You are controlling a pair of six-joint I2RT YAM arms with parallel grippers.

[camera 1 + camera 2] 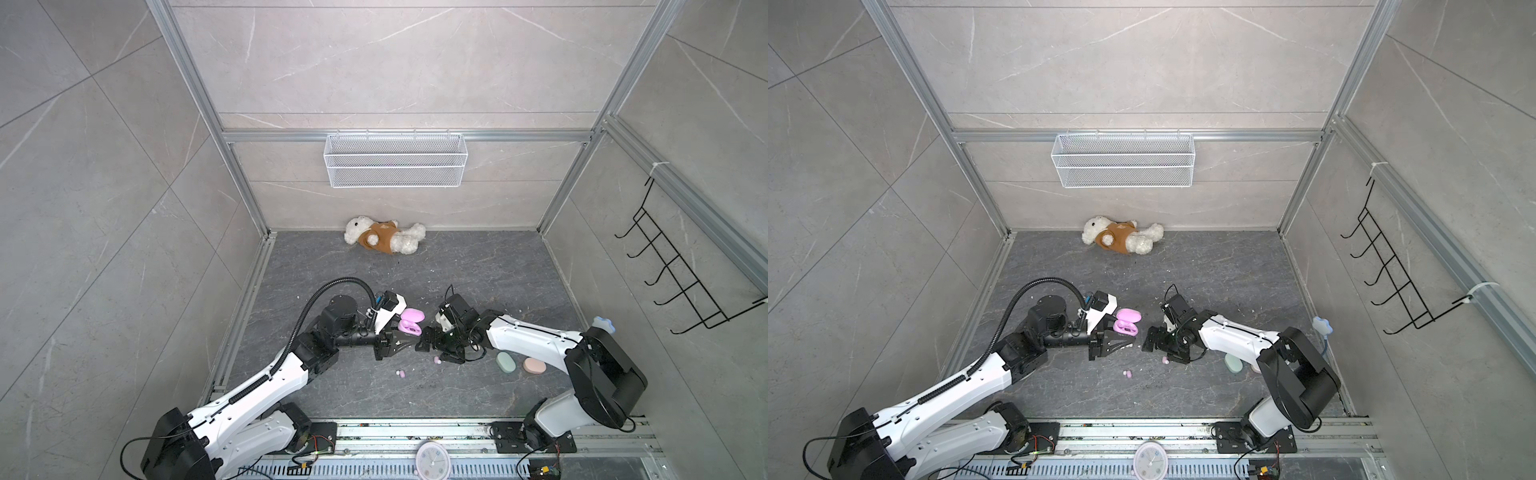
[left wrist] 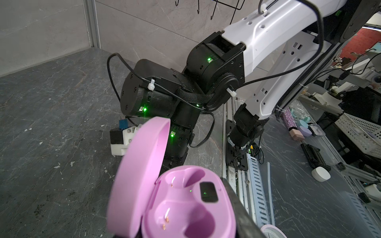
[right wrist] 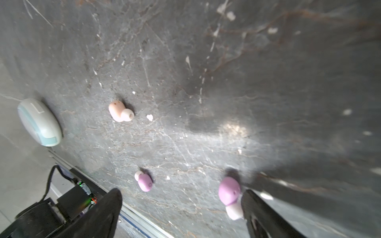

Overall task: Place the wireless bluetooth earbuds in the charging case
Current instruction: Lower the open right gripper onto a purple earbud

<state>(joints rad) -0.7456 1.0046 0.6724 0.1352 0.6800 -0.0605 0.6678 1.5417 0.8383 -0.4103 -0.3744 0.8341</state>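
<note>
My left gripper is shut on the lilac charging case. The case's lid stands open and both its wells are bare. My right gripper hangs open just above the floor, fingers pointing down. One lilac earbud lies on the floor between the fingers, right beside one finger. A second lilac earbud and a peach earbud lie loose farther off.
A shut mint case and a peach case lie by the right arm. A teddy bear lies at the back wall under a wire basket. A clock sits on the front rail. White specks dot the floor.
</note>
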